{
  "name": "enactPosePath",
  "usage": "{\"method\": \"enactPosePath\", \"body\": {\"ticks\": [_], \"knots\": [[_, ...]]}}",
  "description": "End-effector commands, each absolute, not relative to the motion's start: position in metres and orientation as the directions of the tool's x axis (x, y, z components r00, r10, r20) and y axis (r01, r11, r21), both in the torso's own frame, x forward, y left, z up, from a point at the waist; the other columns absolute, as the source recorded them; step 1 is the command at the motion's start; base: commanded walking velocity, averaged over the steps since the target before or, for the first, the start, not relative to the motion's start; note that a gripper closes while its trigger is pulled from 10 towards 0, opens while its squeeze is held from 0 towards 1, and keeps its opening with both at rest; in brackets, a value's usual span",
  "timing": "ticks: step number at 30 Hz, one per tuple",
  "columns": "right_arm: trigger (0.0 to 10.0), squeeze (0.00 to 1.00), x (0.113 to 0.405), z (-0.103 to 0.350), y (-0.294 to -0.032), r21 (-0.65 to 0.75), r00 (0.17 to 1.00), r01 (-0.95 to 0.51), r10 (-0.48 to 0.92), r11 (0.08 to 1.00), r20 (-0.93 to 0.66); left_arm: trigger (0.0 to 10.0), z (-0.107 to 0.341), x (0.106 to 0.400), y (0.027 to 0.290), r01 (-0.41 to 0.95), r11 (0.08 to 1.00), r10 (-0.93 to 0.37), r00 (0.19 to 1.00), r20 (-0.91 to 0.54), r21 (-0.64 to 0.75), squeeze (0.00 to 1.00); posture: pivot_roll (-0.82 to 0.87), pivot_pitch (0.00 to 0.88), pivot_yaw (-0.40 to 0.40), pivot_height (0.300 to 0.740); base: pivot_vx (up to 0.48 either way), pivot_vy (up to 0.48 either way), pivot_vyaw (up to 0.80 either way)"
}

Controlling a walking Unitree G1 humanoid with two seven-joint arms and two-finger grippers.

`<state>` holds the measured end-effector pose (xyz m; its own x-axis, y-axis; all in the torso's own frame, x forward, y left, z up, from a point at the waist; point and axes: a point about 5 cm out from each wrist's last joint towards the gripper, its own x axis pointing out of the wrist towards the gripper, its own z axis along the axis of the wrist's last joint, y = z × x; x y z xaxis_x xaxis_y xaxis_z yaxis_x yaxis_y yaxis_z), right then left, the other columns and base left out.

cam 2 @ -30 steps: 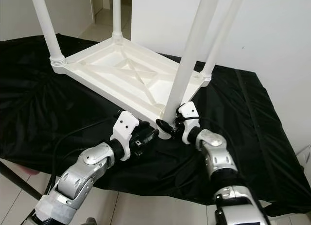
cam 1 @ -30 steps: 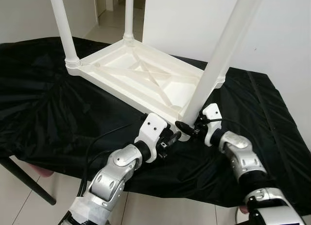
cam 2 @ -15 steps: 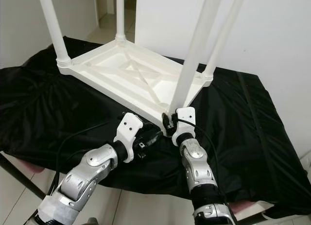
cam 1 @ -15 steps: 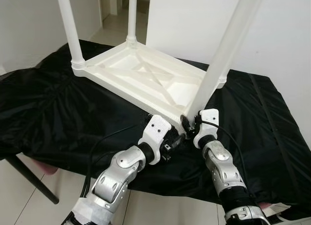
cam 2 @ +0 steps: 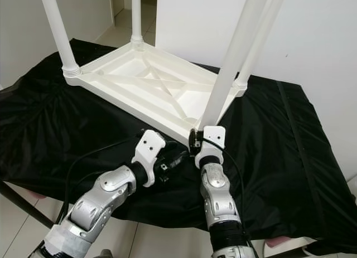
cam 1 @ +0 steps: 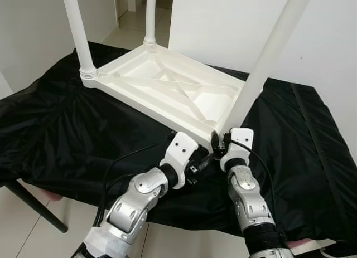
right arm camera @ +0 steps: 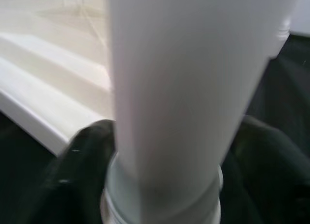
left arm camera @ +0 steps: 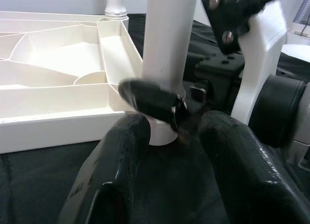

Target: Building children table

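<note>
Black cloth [cam 1: 67, 130] drapes the work surface before us, with white walls behind and a doorway beyond, and on it lies the white children's table [cam 1: 167, 91] upside down, its ribbed underside facing up and legs rising from its corners. Our right gripper [cam 1: 216, 142] sits at the foot of the near leg [cam 1: 262, 63], where that leg meets the corner socket nearest us; in the right wrist view its two black fingers [right arm camera: 82, 151] bracket the white tube on either side, pressed against it just above the collar, so we judge them clamped on the leg. Our left gripper [cam 1: 202, 159] hovers just beside that same corner above the cloth, and its wrist view shows both fingers [left arm camera: 121, 156] spread apart with nothing between them, pointing at the leg's base. Compared with a second ago, our right forearm has swung in from the right side to stand almost straight under the leg, while the grip point at the base has stayed put; the whole scene has also shifted slightly, which we put down to our head moving. We read that swing as a turn of the wrist around the leg, probably twisting it tighter into its socket. Whether it is fully seated we cannot tell.
</note>
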<state>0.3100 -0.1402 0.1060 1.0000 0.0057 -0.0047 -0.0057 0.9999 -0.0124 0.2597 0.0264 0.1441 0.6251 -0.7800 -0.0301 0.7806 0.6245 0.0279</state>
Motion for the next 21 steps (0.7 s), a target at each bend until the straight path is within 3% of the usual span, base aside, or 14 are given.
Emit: {"method": "enactPosePath", "body": {"ticks": [1,5,6,7,8,11,12,21], "knots": [[10.0,1.0,0.305,0.09,-0.151,0.0,0.997,0.018,-0.018,1.0,-0.072,10.0,0.141,0.257,0.024,0.804,0.593,-0.804,0.594,-0.039,0.031,0.0,0.13,0.0,-0.101,0.74,0.0,0.0,0.0],[10.0,1.0,0.307,0.094,-0.155,0.015,0.998,-0.022,0.023,1.0,-0.053,10.0,0.141,0.255,0.024,0.803,0.595,-0.802,0.595,-0.039,0.029,0.0,0.13,0.002,-0.103,0.74,0.0,0.0,0.0],[10.0,1.0,0.308,0.096,-0.158,0.018,0.995,-0.085,0.086,0.996,-0.059,10.0,0.141,0.254,0.024,0.803,0.596,-0.802,0.596,-0.039,0.027,0.0,0.13,0.009,-0.105,0.74,0.0,0.0,0.0],[10.0,0.77,0.31,0.097,-0.161,0.017,0.988,-0.141,0.142,0.99,-0.063,10.0,0.141,0.254,0.024,0.802,0.597,-0.801,0.597,-0.039,0.025,0.0,0.13,0.011,-0.105,0.74,0.0,0.0,0.0],[10.0,0.0,0.311,0.099,-0.164,-0.002,0.977,-0.205,0.204,0.979,-0.065,10.0,0.14,0.253,0.024,0.802,0.597,-0.801,0.598,-0.039,0.022,0.0,0.13,0.013,-0.106,0.74,0.0,0.0,0.0],[10.0,0.0,0.312,0.101,-0.167,-0.015,0.963,-0.263,0.262,0.965,-0.065,10.0,0.14,0.252,0.024,0.801,0.598,-0.8,0.598,-0.04,0.02,0.0,0.13,0.021,-0.108,0.74,0.0,0.0,0.0],[10.0,0.0,0.315,0.106,-0.172,-0.068,0.929,-0.368,0.364,0.927,-0.069,10.0,0.139,0.251,0.025,0.8,0.599,-0.799,0.6,-0.042,0.017,0.0,0.13,0.027,-0.11,0.74,0.0,0.0,0.0],[10.0,0.0,0.323,0.113,-0.174,-0.129,0.863,-0.505,0.499,0.853,-0.081,10.0,0.14,0.252,0.027,0.792,0.61,-0.791,0.61,-0.042,0.018,0.0,0.14,0.041,-0.117,0.74,0.0,0.0,0.0]]}}
